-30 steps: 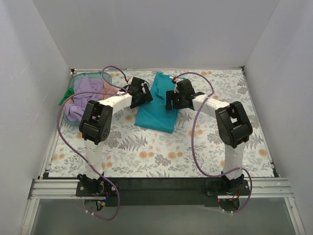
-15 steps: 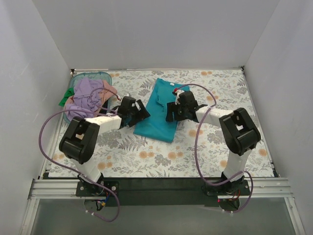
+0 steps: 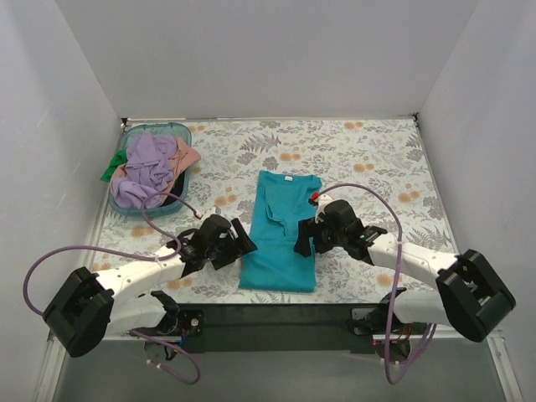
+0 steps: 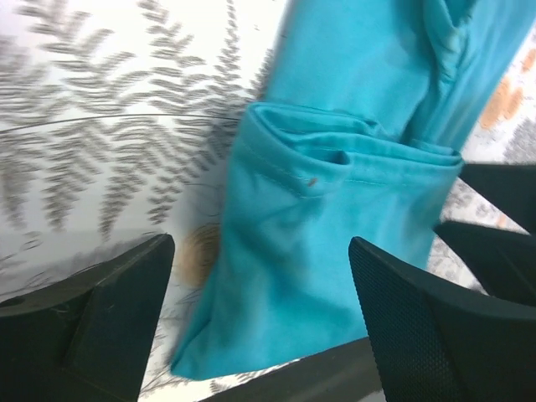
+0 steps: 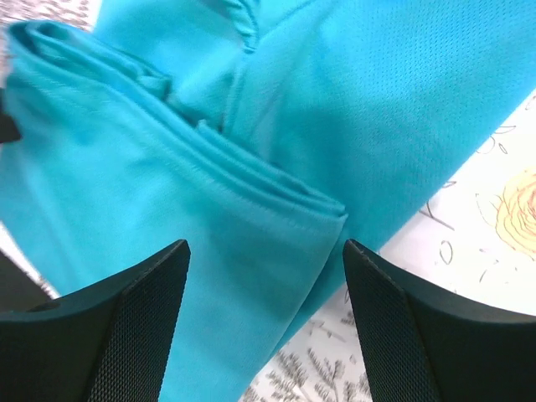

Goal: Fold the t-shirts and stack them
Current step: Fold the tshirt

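Note:
A teal-blue t-shirt (image 3: 281,226), folded lengthwise into a long strip, lies flat near the table's front edge, collar toward the back. My left gripper (image 3: 241,246) is open at the shirt's left lower edge. In the left wrist view the gripper (image 4: 264,335) has its fingers spread either side of the shirt's folded hem (image 4: 335,218). My right gripper (image 3: 302,243) is open at the right edge. In the right wrist view the gripper (image 5: 264,335) straddles the layered cloth (image 5: 209,209). Lavender (image 3: 146,163), salmon-pink (image 3: 187,157) and green (image 3: 109,172) t-shirts lie bunched in the basket.
The teal plastic basket (image 3: 167,126) stands at the back left on the floral tablecloth (image 3: 368,159). A black strip (image 3: 276,314) runs along the table's near edge, just below the shirt's hem. White walls enclose three sides.
Both arms have drawn back toward the near edge. The teal shirt has slid with them from the middle back to the front, and now lies straighter.

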